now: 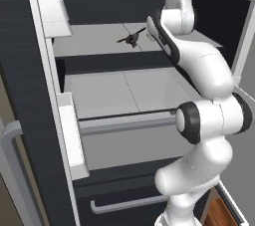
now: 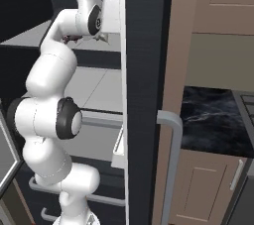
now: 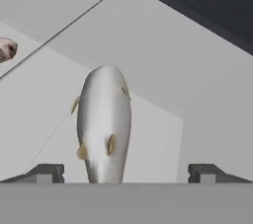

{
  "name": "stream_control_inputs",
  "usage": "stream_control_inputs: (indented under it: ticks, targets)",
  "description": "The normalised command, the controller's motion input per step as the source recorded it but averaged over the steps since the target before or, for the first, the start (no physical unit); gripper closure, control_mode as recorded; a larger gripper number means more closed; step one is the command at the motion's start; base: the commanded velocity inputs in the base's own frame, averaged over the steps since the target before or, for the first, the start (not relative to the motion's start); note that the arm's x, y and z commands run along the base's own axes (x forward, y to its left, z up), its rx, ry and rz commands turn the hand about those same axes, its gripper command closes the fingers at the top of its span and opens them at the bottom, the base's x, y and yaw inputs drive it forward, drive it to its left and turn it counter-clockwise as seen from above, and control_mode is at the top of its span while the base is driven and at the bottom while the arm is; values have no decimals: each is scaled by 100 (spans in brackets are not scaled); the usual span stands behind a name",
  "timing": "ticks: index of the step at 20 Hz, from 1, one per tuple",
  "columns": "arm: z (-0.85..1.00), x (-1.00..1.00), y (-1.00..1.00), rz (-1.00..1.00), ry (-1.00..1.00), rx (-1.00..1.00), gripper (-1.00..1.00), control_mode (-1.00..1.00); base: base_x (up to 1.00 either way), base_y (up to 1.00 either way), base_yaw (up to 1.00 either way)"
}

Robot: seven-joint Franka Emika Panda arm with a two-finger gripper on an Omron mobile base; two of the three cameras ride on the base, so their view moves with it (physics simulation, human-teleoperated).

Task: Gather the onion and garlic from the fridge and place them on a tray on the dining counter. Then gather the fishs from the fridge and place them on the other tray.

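A silver-grey fish (image 3: 104,124) with small yellowish fins lies on a pale grey shelf (image 3: 188,70) of the open fridge (image 1: 30,95). My gripper (image 3: 126,173) is open, and the fish's near end lies between its two fingertips (image 3: 47,172) without touching either. In the left base view my arm reaches over the upper shelf (image 1: 89,43), and a small dark shape (image 1: 132,38) lies at its hand. A small pale lump (image 3: 6,49) sits further along the shelf; I cannot tell whether it is the garlic. The onion, the trays and the dining counter are out of view.
The fridge door (image 2: 144,70) with its grey bar handle (image 2: 171,159) stands open on my right. Door bins (image 1: 72,140) line the left door. A lower shelf (image 1: 124,90) and a handled drawer (image 1: 129,202) lie below. A dark counter (image 2: 213,120) on beige cabinets is at right.
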Motion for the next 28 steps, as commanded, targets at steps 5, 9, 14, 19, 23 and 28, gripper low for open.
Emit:
stream_control_inputs:
  ticks: [5,9,14,19,23,28]
  targets:
    - [-20,10,5,0,1,0,-100,-100,0,0,0]
    - [-35,0,10,0,0,0,-100,-100,0,0,0]
    - [-25,14,3,0,0,0,-100,-100,0,0,0]
    - [-23,24,0,0,0,0,-100,-100,0,0,0]
    - [-48,5,4,0,5,0,100,-100,0,0,0]
    - [-48,-1,0,0,4,0,100,-100,0,0,0]
